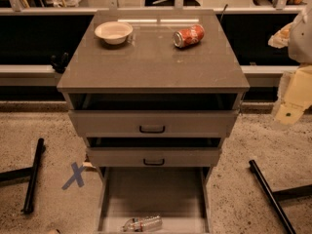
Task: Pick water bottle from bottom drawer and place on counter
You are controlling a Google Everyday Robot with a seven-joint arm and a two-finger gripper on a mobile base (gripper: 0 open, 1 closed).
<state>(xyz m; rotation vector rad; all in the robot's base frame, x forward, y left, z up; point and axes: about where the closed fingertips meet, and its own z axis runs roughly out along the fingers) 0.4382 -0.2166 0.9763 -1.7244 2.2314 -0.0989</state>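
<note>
Water bottle (pixel 142 224), small, clear plastic with a white cap, lies on its side at the front of the deep grey bottom drawer (pixel 153 191). This drawer stands pulled out below the glossy grey-brown worktop (pixel 151 65), so a reach from above seems possible. The robot's jaws, on the pale arm (pixel 295 97), hang right of the worktop; whether they are open, I cannot tell.

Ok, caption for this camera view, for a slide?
Open bottom drawer, water bottle lying at its front; bowl and red can on the counter; end effector at the right edge.
</note>
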